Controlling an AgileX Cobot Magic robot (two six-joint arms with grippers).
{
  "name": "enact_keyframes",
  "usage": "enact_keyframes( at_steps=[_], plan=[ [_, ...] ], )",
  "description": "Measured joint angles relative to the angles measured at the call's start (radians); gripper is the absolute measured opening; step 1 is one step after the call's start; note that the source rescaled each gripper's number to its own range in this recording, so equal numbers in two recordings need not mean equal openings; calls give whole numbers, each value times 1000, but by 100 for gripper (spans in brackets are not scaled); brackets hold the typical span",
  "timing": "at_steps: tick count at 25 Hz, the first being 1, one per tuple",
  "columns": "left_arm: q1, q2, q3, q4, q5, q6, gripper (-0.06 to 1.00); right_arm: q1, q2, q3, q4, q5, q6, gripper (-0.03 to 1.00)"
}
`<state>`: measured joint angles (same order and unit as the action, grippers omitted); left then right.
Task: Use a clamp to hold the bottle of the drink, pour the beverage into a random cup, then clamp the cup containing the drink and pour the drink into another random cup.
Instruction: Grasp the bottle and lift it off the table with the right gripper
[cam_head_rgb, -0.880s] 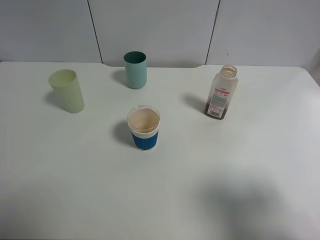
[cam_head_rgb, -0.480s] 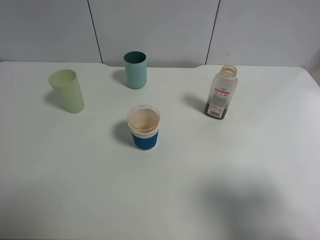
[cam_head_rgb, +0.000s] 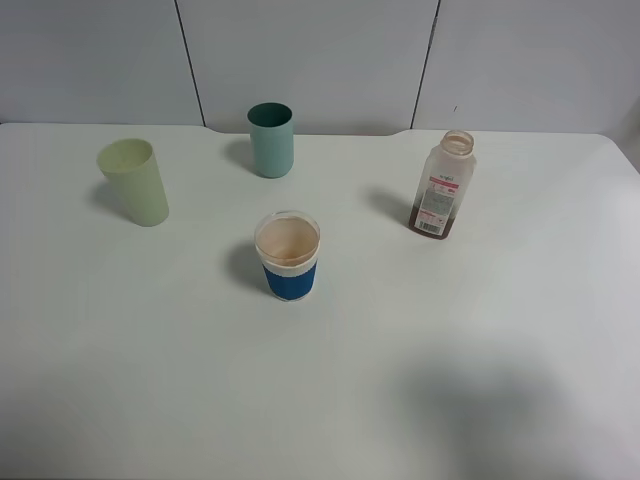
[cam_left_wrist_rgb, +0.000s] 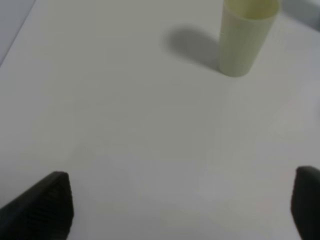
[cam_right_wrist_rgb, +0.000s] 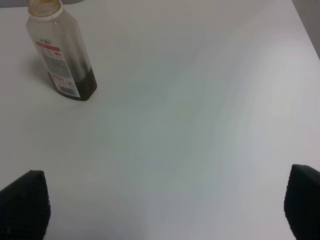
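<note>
The clear bottle (cam_head_rgb: 442, 186) (cam_right_wrist_rgb: 61, 52) stands upright and uncapped at the right of the white table, a little brown beverage (cam_head_rgb: 432, 222) (cam_right_wrist_rgb: 80, 82) in its bottom. At the centre stands the short white cup with a blue band (cam_head_rgb: 288, 255), its inside tan. A pale yellow-green tumbler (cam_head_rgb: 134, 181) (cam_left_wrist_rgb: 246, 35) is upright at the left. Neither arm appears in the high view. My left gripper (cam_left_wrist_rgb: 180, 212) is open over bare table, well short of the tumbler. Open too, my right gripper (cam_right_wrist_rgb: 165, 207) hovers well short of the bottle, nothing between its fingers.
A darker teal tumbler (cam_head_rgb: 271, 139) stands at the back centre near the wall panels. The white table (cam_head_rgb: 450, 330) has a bare front half, and a soft shadow lies at its front right.
</note>
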<state>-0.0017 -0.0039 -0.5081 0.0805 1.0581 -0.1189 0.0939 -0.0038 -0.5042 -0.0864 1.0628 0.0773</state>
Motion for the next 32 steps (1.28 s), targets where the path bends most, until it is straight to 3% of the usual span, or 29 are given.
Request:
enact_keyframes(
  at_steps=[7,12,18,27,32],
  plan=[
    [0,0,0,0,0,0,95,0,26,-12,0,-6,0,96],
    [0,0,0,0,0,0,95,0,199,-105,-7,-131,-8,96],
    [0,0,0,0,0,0,95,0,415,-144,-37,-181,-77,96],
    [0,0,0,0,0,0,95,42,656,-144,-52,-199,-189,96],
    [0,0,0,0,0,0,95,84,738,-144,-108,-200,-230,96]
  ],
)
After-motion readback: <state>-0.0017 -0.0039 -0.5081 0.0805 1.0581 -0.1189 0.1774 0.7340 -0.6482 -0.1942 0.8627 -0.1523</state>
